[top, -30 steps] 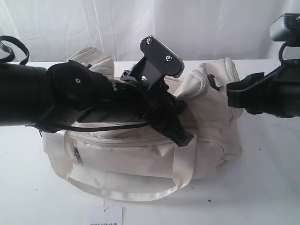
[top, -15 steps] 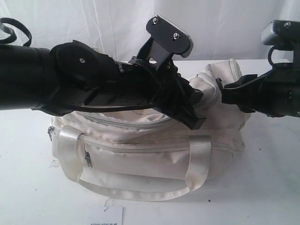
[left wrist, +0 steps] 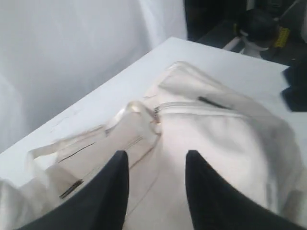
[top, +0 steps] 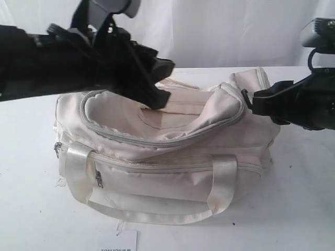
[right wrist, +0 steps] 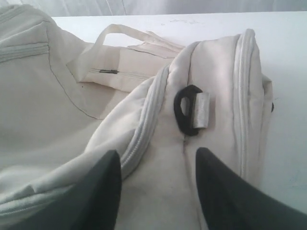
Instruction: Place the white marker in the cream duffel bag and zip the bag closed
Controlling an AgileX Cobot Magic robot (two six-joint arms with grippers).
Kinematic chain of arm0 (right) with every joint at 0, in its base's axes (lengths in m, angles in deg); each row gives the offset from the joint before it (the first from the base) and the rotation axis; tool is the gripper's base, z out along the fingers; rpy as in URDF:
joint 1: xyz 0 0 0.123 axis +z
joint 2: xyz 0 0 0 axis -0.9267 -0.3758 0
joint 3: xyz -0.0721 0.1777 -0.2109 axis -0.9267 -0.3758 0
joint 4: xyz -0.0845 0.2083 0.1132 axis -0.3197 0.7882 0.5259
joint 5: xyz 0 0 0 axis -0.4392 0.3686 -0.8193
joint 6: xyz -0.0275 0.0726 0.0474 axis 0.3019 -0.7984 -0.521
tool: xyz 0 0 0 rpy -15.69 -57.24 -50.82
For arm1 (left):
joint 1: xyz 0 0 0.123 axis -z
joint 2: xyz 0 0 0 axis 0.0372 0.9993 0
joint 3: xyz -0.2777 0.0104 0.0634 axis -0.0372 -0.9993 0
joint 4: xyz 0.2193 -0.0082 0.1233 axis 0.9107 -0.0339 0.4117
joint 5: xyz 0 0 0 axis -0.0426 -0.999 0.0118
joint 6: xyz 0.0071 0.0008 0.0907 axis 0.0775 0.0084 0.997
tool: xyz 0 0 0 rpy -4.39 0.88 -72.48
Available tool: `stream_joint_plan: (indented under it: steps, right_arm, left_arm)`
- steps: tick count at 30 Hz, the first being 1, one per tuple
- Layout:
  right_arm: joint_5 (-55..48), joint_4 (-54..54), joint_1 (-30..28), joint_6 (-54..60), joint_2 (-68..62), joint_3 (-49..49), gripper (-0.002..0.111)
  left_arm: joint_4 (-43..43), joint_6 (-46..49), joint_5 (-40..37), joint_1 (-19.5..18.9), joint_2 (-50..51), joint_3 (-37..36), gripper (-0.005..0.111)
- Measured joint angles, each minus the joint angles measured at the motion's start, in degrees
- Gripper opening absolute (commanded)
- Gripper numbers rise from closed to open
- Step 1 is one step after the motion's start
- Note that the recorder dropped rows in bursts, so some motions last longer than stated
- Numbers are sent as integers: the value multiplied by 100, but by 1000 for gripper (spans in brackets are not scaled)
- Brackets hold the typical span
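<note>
The cream duffel bag [top: 172, 172] lies on the white table, its grey zipper [top: 157, 142] curving round the sunken top flap; no dark lining shows. The white marker is out of view. My left gripper [top: 163, 81] hangs open above the bag's top left part, touching nothing; in the left wrist view its fingers [left wrist: 156, 155] frame bare cream fabric [left wrist: 216, 139]. My right gripper [top: 250, 102] is open at the bag's right end. In the right wrist view it [right wrist: 158, 153] straddles the end panel just below a black clip [right wrist: 189, 110], gripping nothing.
Shiny cream webbing handles [top: 152, 214] droop over the bag's near side. A white paper slip [top: 118, 241] lies at the table's front edge. The white table [top: 303, 209] extends right of the bag, with white curtain [top: 220, 31] behind.
My left arm has lifted off the bag's top and pulled back to the upper left, its jaws now apart. The bag's top flap has come into view. The right arm has barely moved.
</note>
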Motion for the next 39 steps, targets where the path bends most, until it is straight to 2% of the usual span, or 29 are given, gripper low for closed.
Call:
stream_joint_plan:
  steps: [2, 4, 8, 11, 18, 24, 29, 33, 37, 39]
  right_arm:
    - [203, 0, 0, 0, -1, 0, 46]
    - [602, 0, 0, 0, -1, 0, 46]
    - [768, 0, 0, 0, -302, 256, 46]
    - [803, 12, 0, 12, -714, 515, 45]
    - [803, 22, 330, 393, -1771, 1575, 27]
    - [722, 33, 416, 406, -2824, 1958, 8]
    - [561, 43, 446, 406, -3350, 2016, 3]
    - [465, -72, 402, 428, -3453, 2026, 3]
    - [38, -129, -196, 437, -3575, 2060, 3]
    - [-95, -131, -442, 450, -3587, 2060, 3]
  left_arm:
    - [-66, 8, 138, -447, -132, -237, 44]
    - [-83, -78, 210, -666, -57, -233, 44]
    - [4, -86, 101, -690, 362, -69, 44]
    - [25, 48, 352, -713, 692, -69, 44]
    - [38, 55, 772, -713, 797, -69, 44]
    - [38, 55, 1091, -713, 934, -69, 44]
    - [38, 109, 1156, -793, 1239, -60, 44]
    - [-640, 833, 1185, -1345, 1524, -81, 44]
    - [-1204, 1197, 1293, -2080, 1564, -627, 36]
    - [-1239, 1197, 1283, -2257, 1564, -882, 36]
